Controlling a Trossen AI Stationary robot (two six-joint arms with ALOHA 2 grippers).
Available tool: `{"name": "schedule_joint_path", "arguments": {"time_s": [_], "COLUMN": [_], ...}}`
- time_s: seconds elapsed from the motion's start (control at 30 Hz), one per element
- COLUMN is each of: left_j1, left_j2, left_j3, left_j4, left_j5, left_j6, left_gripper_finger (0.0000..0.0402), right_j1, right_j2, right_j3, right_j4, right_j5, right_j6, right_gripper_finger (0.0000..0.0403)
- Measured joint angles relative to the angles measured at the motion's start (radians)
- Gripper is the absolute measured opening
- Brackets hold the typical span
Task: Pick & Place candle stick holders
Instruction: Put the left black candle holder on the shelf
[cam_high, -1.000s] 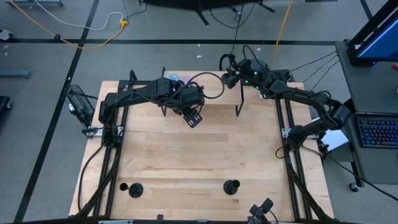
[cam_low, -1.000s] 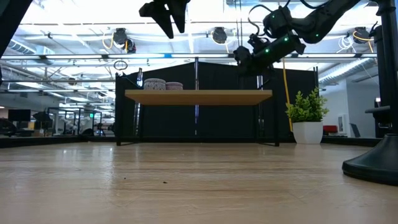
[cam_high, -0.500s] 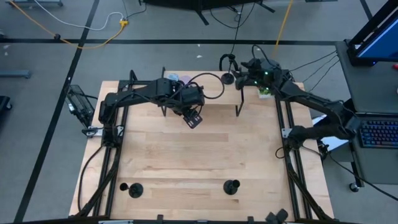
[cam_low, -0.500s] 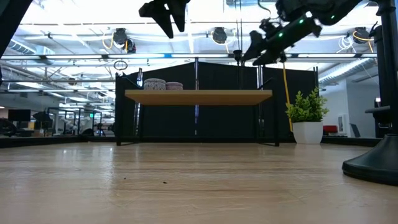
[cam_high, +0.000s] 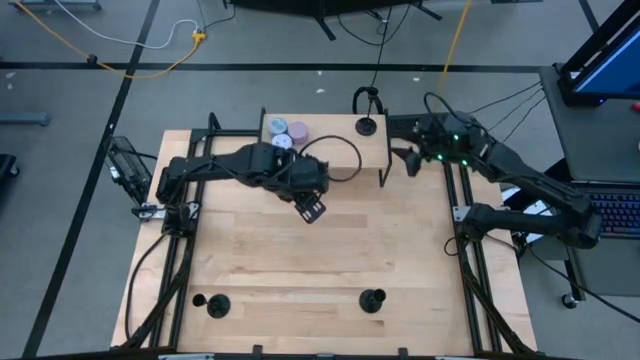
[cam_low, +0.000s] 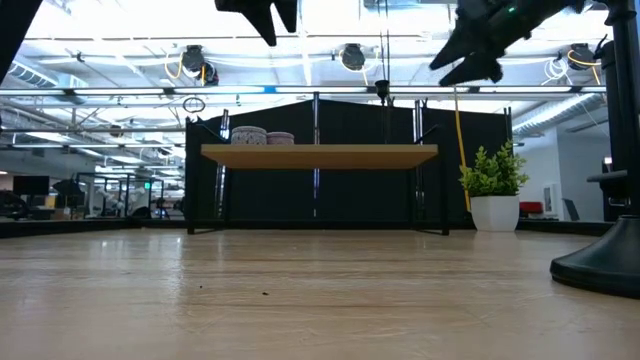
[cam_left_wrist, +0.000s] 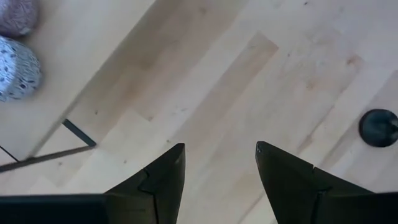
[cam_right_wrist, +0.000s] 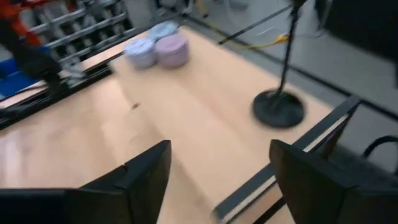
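Observation:
One black candle stick holder (cam_high: 366, 126) stands by its round base on the right part of a pale wooden shelf (cam_high: 340, 150) at the table's far side. The right wrist view shows its base (cam_right_wrist: 278, 109) and thin stem. Two more holders (cam_high: 211, 304) (cam_high: 372, 300) stand near the table's front edge. My right gripper (cam_high: 408, 160) (cam_right_wrist: 217, 146) hangs open just off the shelf's right end, with nothing between its fingers. My left gripper (cam_high: 312, 208) (cam_left_wrist: 219, 149) is open and empty, pointing down above the tabletop in front of the shelf.
Small round lilac and pale-blue tins (cam_high: 285, 132) (cam_right_wrist: 155, 50) sit on the shelf's left part. The shelf stands on black legs (cam_low: 190, 190). Black rails (cam_high: 465, 250) run along the table's left and right sides. Bare wood (cam_high: 320, 260) lies between the shelf and the near holders.
My right gripper has drawn back from above the shelf toward the table's right edge and risen, tipping more level. The candle stick holder stays standing on the shelf where the gripper was. My left gripper has shifted a little toward the near edge, uncovering the shelf and tins.

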Motion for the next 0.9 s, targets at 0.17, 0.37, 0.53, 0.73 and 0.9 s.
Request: {"name": "schedule_joint_path", "arguments": {"time_s": [0.17,0.37,0.53,0.73,0.9], "left_j1": [-0.064,-0.163,-0.254,-0.358,-0.446], "left_j2": [0.0,0.0,-0.001,-0.005,-0.005], "left_j3": [0.0,0.0,0.0,0.0,0.0], "left_j4": [0.0,-0.038,-0.049,-0.05,-0.05], "left_j5": [-0.01,-0.01,0.011,0.028,0.128], "left_j6": [-0.073,-0.232,-0.43,-0.653,-0.72], "left_gripper_finger": [0.02,0.02,0.02,0.02,0.02], "right_j1": [0.07,0.126,0.154,0.176,0.19], "right_j2": [-0.083,-0.182,-0.258,-0.304,-0.316], "right_j3": [-0.019,-0.127,-0.235,-0.306,-0.319], "right_j4": [-0.065,-0.001,0.098,0.151,0.18], "right_j5": [0.0,0.001,0.0,0.0,-0.002], "right_j6": [0.04,0.089,0.128,0.17,0.17], "right_gripper_finger": [0.0195,0.0088,0.001,0.0008,0.0003]}}
